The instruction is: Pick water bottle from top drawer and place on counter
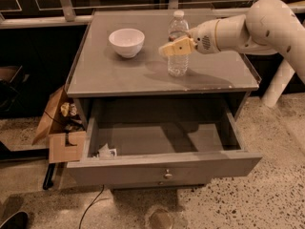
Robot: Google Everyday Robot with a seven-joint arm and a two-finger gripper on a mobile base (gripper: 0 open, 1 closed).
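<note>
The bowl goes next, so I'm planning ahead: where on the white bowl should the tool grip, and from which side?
Probably the rim of the white bowl, from straight above: it stands upright and open, with a thin wall to pinch across. Take the side nearest the tool, now at the water bottle.

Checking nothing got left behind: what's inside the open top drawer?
Inside the top drawer, only a small white crumpled scrap shows, front left. Its front panel hides the floor just behind it. The water bottle stands on the counter, gripper at its middle.
</note>
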